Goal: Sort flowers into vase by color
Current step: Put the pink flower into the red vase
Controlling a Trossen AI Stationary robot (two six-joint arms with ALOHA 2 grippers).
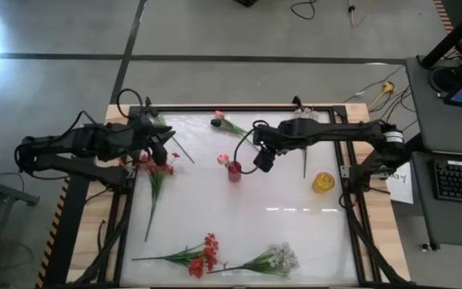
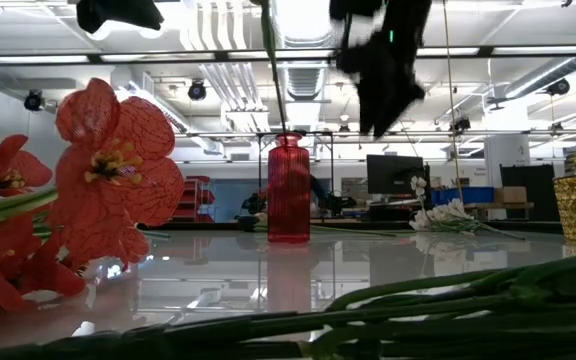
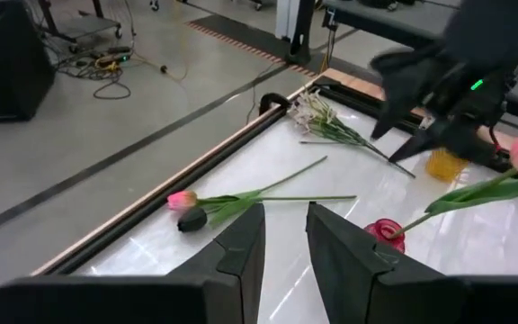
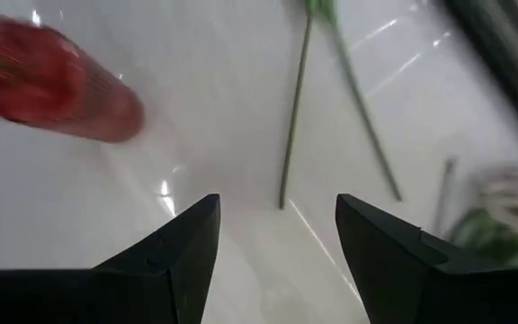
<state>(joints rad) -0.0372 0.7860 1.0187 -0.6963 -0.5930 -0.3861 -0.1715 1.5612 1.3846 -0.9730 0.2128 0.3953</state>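
On the near edge of the surface [image 1: 295,233] lie a red bunch [image 1: 203,257] and a white spray [image 1: 277,258]. They look light, with thin wiry stems and soft heads that would crush or snag. The best hold is probably mid-stem, below the leaves. The stems lie flat and could slip or roll away when pinched.

Mid-surface stands the red vase [image 1: 234,172] with a pink bud [image 1: 223,159] leaning out of it. The vase is narrow and looks easy to tip. The right tool [image 1: 261,160] hangs just beside it, half open and empty. The left tool [image 1: 163,151], slightly parted and empty, hovers over a second red bunch [image 1: 152,163].

A rosebud [image 1: 217,123] lies at the far edge.
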